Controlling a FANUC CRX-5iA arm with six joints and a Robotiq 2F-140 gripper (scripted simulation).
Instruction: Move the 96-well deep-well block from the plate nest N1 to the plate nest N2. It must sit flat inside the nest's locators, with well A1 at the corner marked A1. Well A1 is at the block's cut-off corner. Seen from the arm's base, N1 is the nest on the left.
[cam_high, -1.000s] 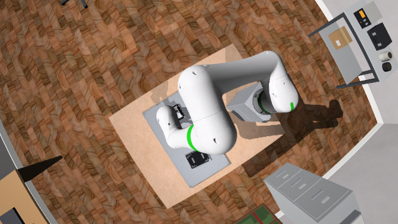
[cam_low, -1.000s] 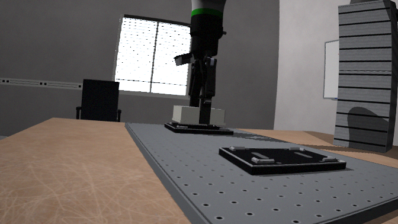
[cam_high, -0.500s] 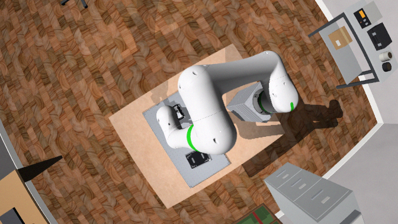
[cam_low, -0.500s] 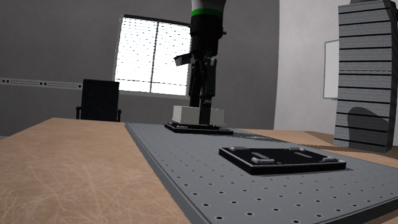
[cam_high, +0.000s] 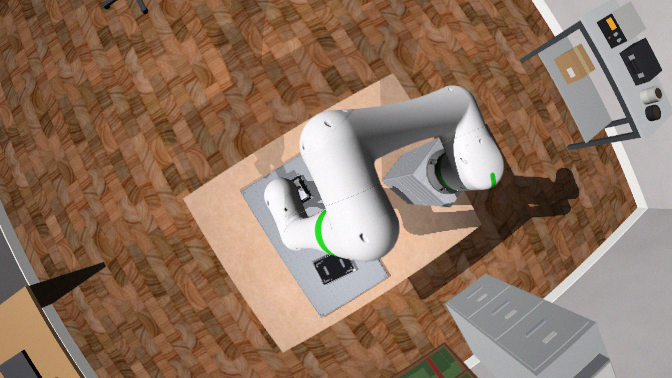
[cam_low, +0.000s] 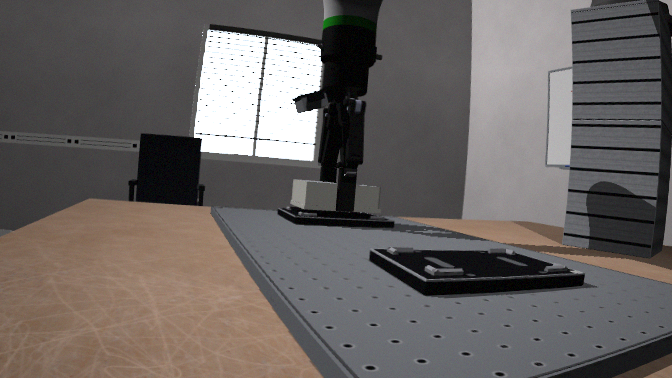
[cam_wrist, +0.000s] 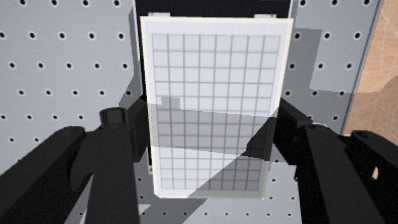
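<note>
A tan wooden table top carries a grey perforated breadboard, which serves here as the landmark. In the exterior view, beyond the breadboard's far left edge, a black chair stands against a dark grey wall, and to its right a bright window with blinds sits behind the arm. Far right of the breadboard rises the arm's grey ribbed base pedestal, with a whiteboard on the pale wall just left of it. From above, the floor is patterned wood parquet; a grey shelf trolley holding a cardboard box stands well apart from the breadboard, by the room's wall.

Two black plate nests sit on the breadboard. The far nest holds the 96-well deep-well block, a pale rectangular block that appears to be down on the nest plate, though its seating inside the locators cannot be judged from this angle. The near nest, towards the breadboard's right edge, shows pale locator tabs at its corners and two slots in its plate, and holds no block. Which nest is N1 or N2 is not marked legibly.

The gripper comes straight down over the far nest. In the wrist view its black fingers press against the two long sides of the block, clamped on it. The well grid faces up; the cut-off corner is too small to make out.
</note>
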